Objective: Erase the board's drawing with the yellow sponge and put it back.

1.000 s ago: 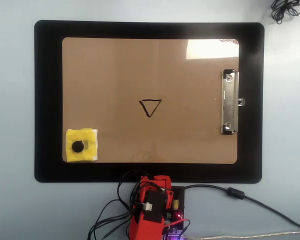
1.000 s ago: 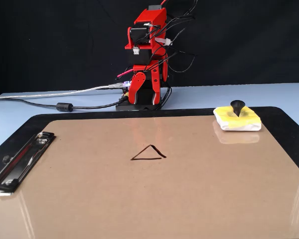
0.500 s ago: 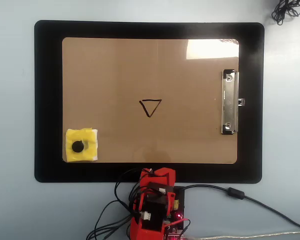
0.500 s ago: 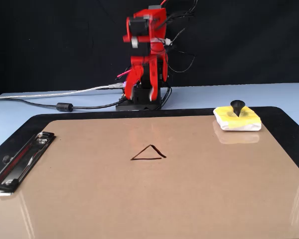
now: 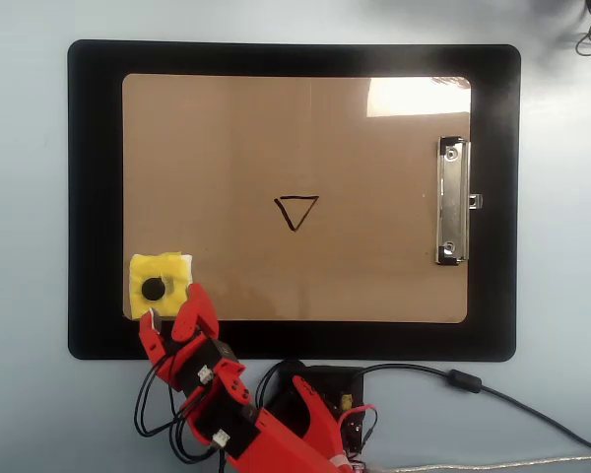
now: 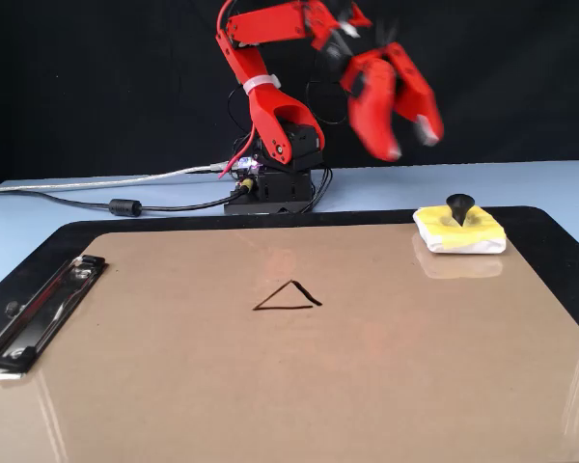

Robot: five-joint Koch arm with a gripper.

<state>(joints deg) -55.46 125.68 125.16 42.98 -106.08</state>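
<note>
I am holding my red claw [image 6: 410, 145], jaws parted and empty, just above and beside the square yellow sponge [image 6: 459, 230] with its black knob.

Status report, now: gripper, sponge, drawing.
Gripper open, in the air short of the yellow sponge, holding nothing. Sponge at the board corner, untouched. Drawing intact. Nothing in the way.

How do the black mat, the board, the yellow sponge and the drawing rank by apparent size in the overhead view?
1. black mat
2. board
3. yellow sponge
4. drawing, only somewhat smaller than the sponge

All lie flat at about the same height, so nearness to the camera hardly matters.
</note>
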